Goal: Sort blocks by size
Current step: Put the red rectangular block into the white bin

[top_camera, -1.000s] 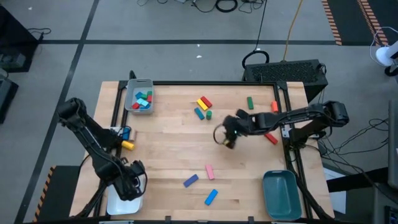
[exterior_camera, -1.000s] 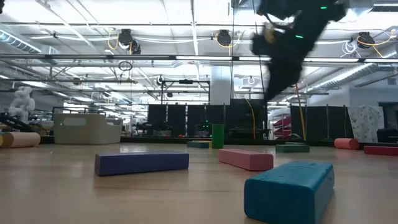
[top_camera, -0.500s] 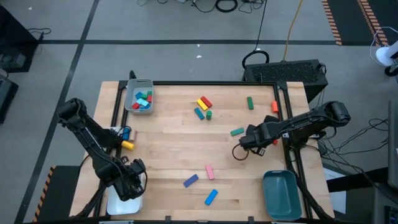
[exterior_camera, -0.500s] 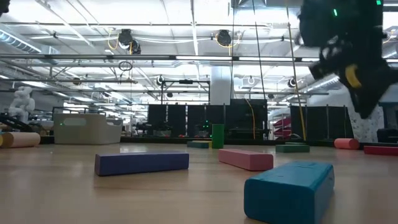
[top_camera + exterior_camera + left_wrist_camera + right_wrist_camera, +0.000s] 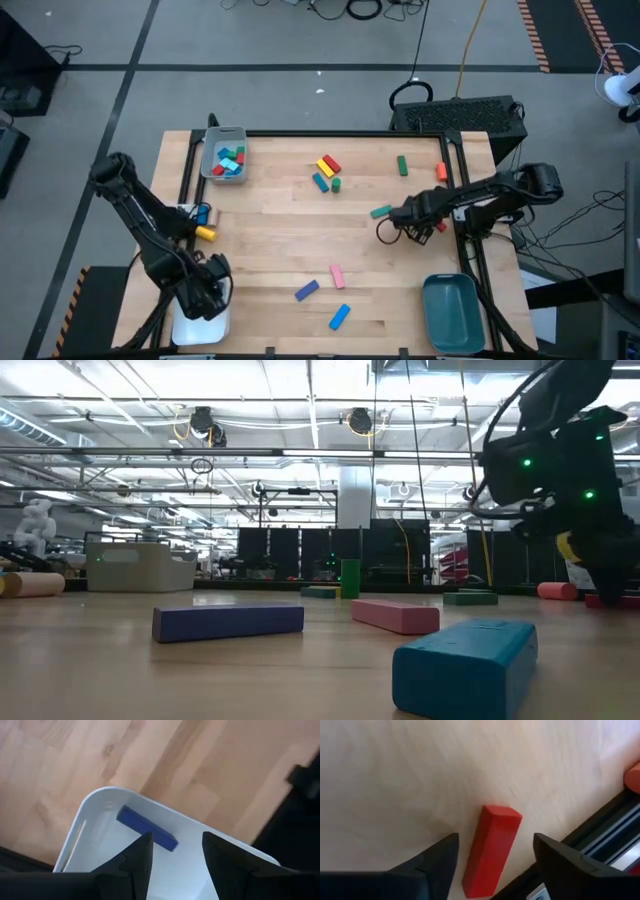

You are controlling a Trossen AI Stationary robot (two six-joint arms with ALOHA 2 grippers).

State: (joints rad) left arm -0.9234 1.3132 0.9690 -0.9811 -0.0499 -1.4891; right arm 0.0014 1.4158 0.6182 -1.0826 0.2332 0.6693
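Left gripper: lower left of the high view, over the white tray. Fingers parted to a moderate gap and empty; a blue bar lies in the tray below them.

Grey tray: upper left of the table, holding several small blocks.

Yellow cylinder: left edge of the table, just beside a blue piece.

Centre top: yellow, red, blue and green blocks clustered.

Centre bottom: purple bar, pink bar, blue bar, apart from one another.

Green bar: right of centre, near the right arm.

Right gripper: right of centre in the high view, low over the table's right edge. Fingers wide apart, astride a red bar lying on the wood, not gripping it.

Teal tray: lower right.
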